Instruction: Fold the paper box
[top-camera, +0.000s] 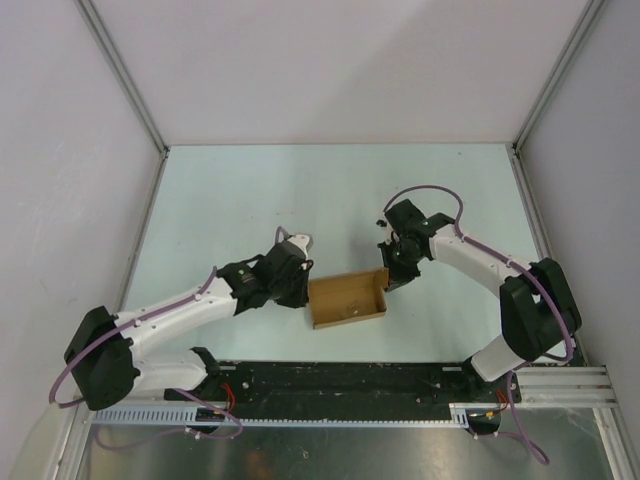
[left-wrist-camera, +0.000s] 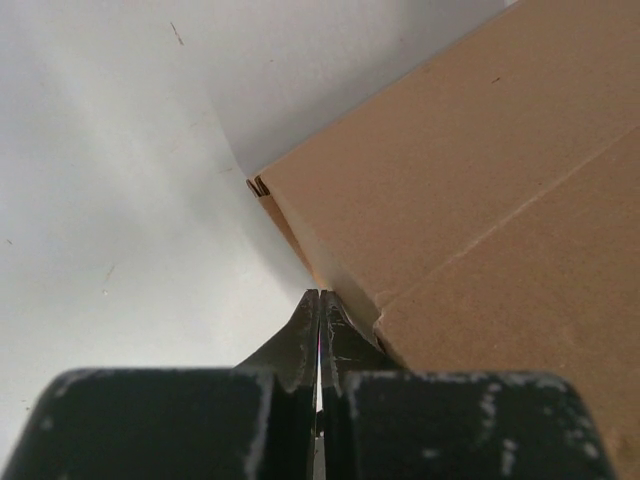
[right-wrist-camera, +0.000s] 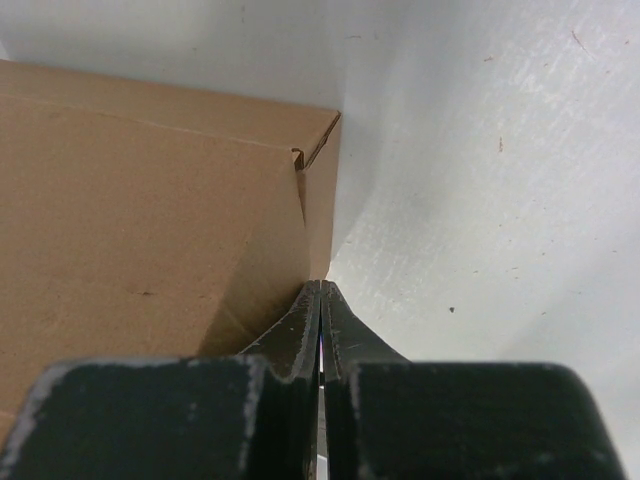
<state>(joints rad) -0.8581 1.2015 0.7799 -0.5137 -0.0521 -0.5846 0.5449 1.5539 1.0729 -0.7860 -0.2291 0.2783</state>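
Note:
The paper box (top-camera: 347, 298) is a brown cardboard box, open on top, held up at a tilt between the two arms. My left gripper (top-camera: 303, 289) is shut on the thin cardboard of the box's left side. In the left wrist view the shut tips (left-wrist-camera: 320, 293) sit on the box's wall (left-wrist-camera: 450, 200). My right gripper (top-camera: 391, 279) is shut on the thin cardboard of the box's right end. In the right wrist view its tips (right-wrist-camera: 321, 284) meet the foot of the box's end wall (right-wrist-camera: 150, 220).
The pale table (top-camera: 250, 200) is walled in by white panels and metal posts (top-camera: 120, 70) at the back corners. A black rail (top-camera: 340, 378) with the arm bases runs along the near edge.

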